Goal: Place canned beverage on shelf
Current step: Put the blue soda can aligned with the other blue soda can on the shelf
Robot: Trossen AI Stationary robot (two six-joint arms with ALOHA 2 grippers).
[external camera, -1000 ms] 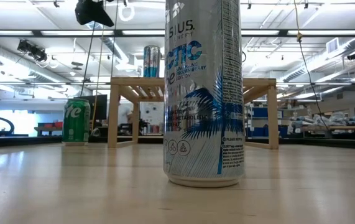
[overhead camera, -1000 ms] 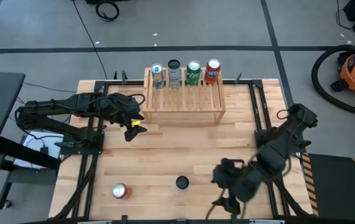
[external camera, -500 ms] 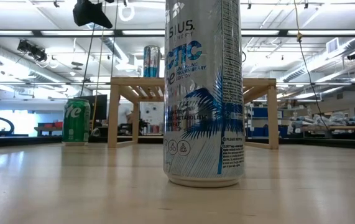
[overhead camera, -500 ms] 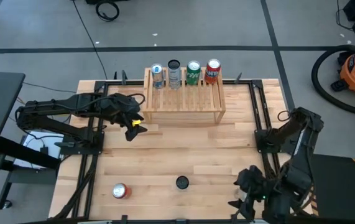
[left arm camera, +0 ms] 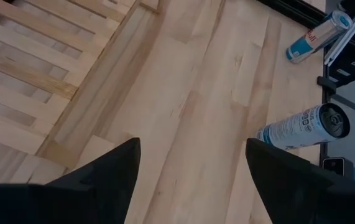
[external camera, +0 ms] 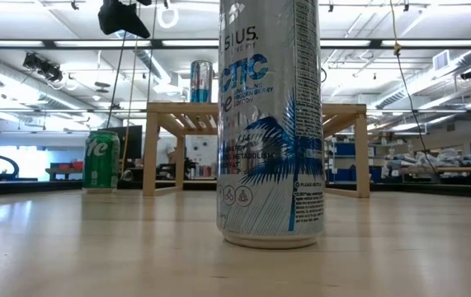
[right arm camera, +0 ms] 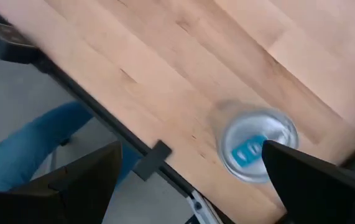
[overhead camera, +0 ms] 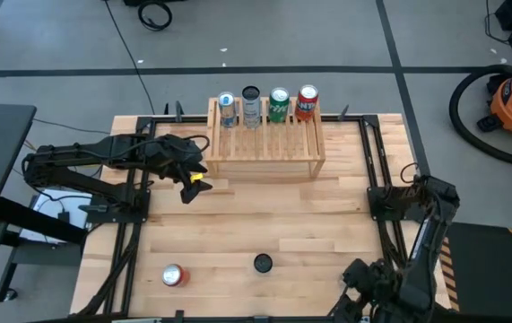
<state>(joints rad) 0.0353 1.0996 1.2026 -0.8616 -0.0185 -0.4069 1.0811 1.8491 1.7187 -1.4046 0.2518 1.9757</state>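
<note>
Four cans (overhead camera: 265,106) are standing on one shelf (overhead camera: 264,144). More cans (overhead camera: 218,269) are sitting on the table (overhead camera: 264,215). Two robot arms are working at it.

Light-wood shelf (overhead camera: 264,144); silver-blue can (external camera: 271,124); green can (external camera: 101,160), possibly soda.

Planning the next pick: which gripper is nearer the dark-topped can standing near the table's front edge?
Right. The right gripper sits at the front edge, just right of the dark-topped can. The left gripper hangs far back, beside the shelf.
</note>
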